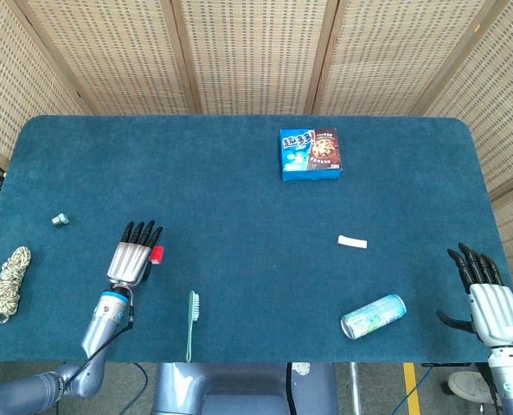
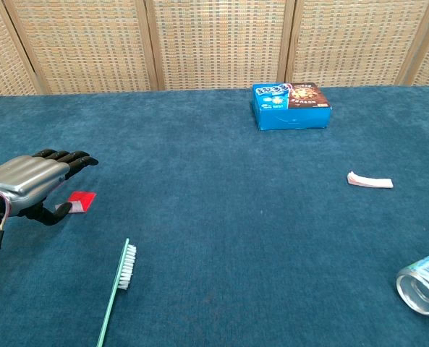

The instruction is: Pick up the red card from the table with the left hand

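The red card (image 2: 83,199) lies on the blue table (image 2: 221,217) at the near left; in the head view only a small part of the card (image 1: 157,253) shows beside my left hand (image 1: 133,256). My left hand (image 2: 32,180) hovers palm down over the card's left end with its fingers stretched forward. Its thumb touches the card's near edge, which is folded over, its pale underside showing. I cannot see any finger closed onto the card. My right hand (image 1: 485,292) stays at the table's right edge with fingers spread and nothing in it.
A green toothbrush (image 2: 117,288) lies just right of the left hand. A can (image 1: 373,316) lies on its side at the near right, a white slip (image 1: 352,242) behind it, a blue snack box (image 1: 310,154) at the back. A rope coil (image 1: 11,280) and a small clip (image 1: 60,220) are at the far left.
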Robot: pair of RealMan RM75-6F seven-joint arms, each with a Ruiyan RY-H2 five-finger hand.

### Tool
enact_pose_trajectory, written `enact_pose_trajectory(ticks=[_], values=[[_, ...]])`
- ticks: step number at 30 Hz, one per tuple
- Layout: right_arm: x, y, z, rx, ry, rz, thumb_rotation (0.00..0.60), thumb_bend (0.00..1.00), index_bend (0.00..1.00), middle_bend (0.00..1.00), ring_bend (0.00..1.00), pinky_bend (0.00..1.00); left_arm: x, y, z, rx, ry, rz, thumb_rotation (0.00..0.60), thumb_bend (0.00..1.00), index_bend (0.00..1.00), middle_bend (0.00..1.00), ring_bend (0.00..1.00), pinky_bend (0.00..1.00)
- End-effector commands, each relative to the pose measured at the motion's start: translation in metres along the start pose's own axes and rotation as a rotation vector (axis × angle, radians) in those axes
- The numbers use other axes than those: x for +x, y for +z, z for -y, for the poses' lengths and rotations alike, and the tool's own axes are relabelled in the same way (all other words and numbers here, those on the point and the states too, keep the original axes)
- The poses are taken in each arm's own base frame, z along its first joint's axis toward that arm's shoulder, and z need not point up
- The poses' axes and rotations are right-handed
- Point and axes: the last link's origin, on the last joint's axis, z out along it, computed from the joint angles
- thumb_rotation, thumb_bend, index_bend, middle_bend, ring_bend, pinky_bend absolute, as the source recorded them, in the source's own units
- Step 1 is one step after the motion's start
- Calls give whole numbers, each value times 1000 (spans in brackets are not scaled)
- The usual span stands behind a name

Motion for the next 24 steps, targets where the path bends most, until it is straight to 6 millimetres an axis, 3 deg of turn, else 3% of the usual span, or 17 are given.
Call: enact_pose_trajectory(ticks=[1,7,14,20,24], values=[[0,0,0,0,0,1,600,0,0,0,0,0,0,0,1,5,-6,0,600,605,0,0,0,0],[-1,0,0,1,-2,4,600,0,0,0,0,0,1,-5,3,6,-57,6,600,634,0,0,0,0],[-1,0,1,1,-4,4,600,0,0,0,0,0,5,-20,5,-22,-182,20,600,598,8,0,0,0],[-1,0,2,3,-4,4,600,0,0,0,0,0,7,-23,11,-19,-161,-18,600,467,180,0,0,0],[-1,0,2,2,-4,2,600,0,0,0,0,0,6,-24,13,-12,-155,-36,600,444,216,0,0,0]])
